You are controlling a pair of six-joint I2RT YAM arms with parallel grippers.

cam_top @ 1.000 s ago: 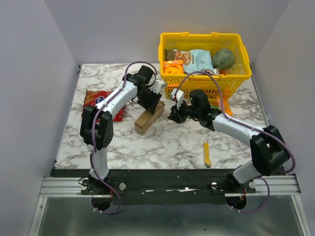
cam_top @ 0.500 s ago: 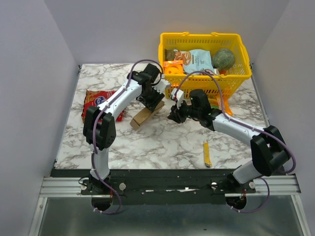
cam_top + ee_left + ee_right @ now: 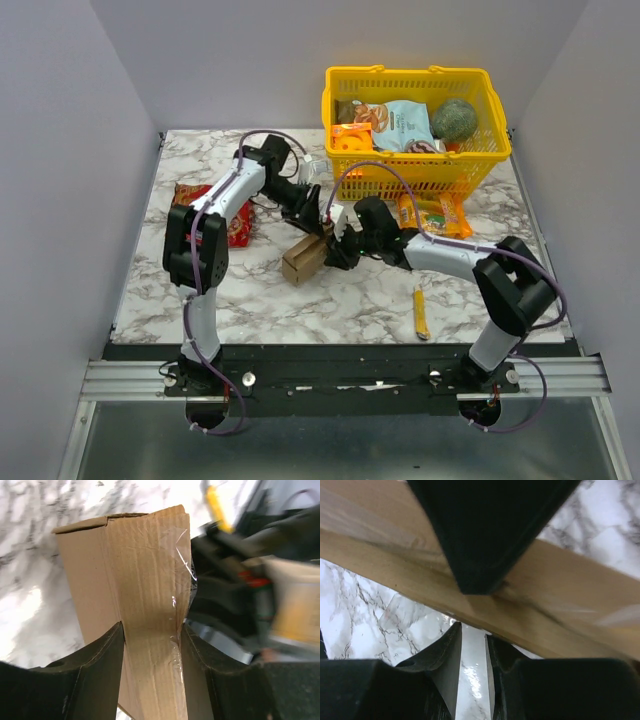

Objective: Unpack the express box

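Where the left gripper (image 3: 151,630) meets the express box (image 3: 140,565), its two black fingers (image 3: 97,667) clamp the brown cardboard from either side, with a taped face turned toward the wrist camera. The right gripper (image 3: 472,635) has its fingers (image 3: 447,655) drawn nearly together, only marble showing in the slit. It holds nothing, and its tips sit just beside the box's long edge. Seen from above, the box lies at a slant near the middle of the marble table (image 3: 360,290), between both grippers. A yellow basket (image 3: 470,172) of groceries stands behind, and a red snack bag (image 3: 205,205) lies to the left.
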